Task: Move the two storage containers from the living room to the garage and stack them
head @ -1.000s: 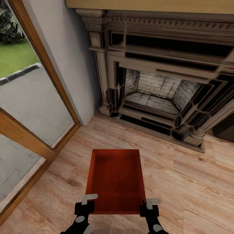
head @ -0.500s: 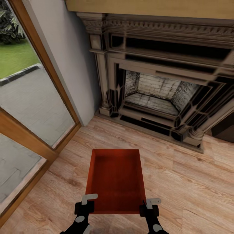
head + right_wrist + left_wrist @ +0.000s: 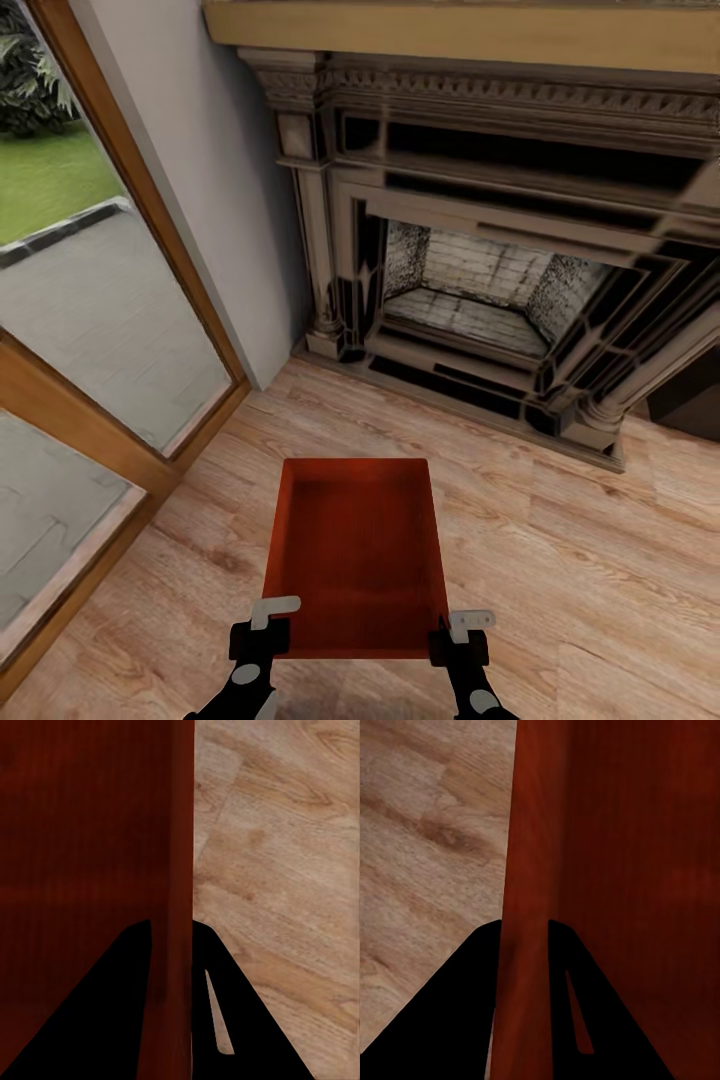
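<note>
- Now, storage container (image 3: 355,555) sits low over the wood plank floor (image 3: 560,560), in front of the fireplace (image 3: 480,290), held w/ both arms.
- Left pincer (image 3: 262,628) is clamped on the container's left wall at the near corner; wrist view shows the thin red wall running btwn its dark fingers (image 3: 457,1012).
- Right pincer (image 3: 458,632) is the mirror: closed narrow on the right wall, near corner, wall btwn fingers (image 3: 112,1012).
- Key relation: container's long axis points straight away from the robot toward the fireplace; both pincers grip at the near end, so most of the bin hangs out ahead of the grip. Neither arm is nearer, grip is symmetric.
- Glass door (image 3: 90,300) is left of the fireplace.
- Judgement: carry phase, still in living room; garage not in sight. Turning calls for keeping both grips level, since the far end could sag or swing.
</note>
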You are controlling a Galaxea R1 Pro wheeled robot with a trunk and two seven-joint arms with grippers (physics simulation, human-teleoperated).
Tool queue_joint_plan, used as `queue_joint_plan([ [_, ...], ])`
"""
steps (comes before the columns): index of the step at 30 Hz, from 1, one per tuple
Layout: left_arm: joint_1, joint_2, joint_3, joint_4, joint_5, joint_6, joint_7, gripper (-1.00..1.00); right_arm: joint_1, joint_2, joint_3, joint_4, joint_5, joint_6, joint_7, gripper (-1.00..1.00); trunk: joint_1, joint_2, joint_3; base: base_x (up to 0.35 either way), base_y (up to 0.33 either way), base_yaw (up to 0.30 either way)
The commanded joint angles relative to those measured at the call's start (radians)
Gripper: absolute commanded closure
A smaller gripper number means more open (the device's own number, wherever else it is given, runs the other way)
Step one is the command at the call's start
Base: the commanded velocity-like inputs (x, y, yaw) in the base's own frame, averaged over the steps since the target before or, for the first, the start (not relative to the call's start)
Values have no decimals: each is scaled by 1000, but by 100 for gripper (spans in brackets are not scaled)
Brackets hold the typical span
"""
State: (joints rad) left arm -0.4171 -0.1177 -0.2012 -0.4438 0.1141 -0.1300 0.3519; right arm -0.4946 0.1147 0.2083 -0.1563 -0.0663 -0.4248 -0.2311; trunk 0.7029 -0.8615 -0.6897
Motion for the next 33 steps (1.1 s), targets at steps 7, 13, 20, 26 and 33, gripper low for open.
queue_joint_plan([
  [7, 0, 0, -10, 5, 29, -3, 10, 100, -1, 0, 6, -12, -7, -9, -1, 100, -27, 49, 21, 0, 0, 0],
  [13, 0, 0, -10, 5, 29, -3, 10, 100, -1, 0, 6, -12, -7, -9, -1, 100, -50, 91, 40, 0, 0, 0],
  [20, 0, 0, -10, 5, 29, -3, 10, 100, -1, 0, 5, -12, -5, -19, -1, 100, -77, 140, 62, 0, 0, 0],
  [26, 0, 0, -10, 4, 30, -3, 10, 100, -1, 0, 3, -12, -5, -21, -1, 100, -100, 182, 84, 0, 0, -71],
  [33, 0, 0, -10, 4, 30, -3, 10, 100, -1, 0, 3, -13, -5, -22, -1, 100, -123, 224, 112, 0, 0, -144],
])
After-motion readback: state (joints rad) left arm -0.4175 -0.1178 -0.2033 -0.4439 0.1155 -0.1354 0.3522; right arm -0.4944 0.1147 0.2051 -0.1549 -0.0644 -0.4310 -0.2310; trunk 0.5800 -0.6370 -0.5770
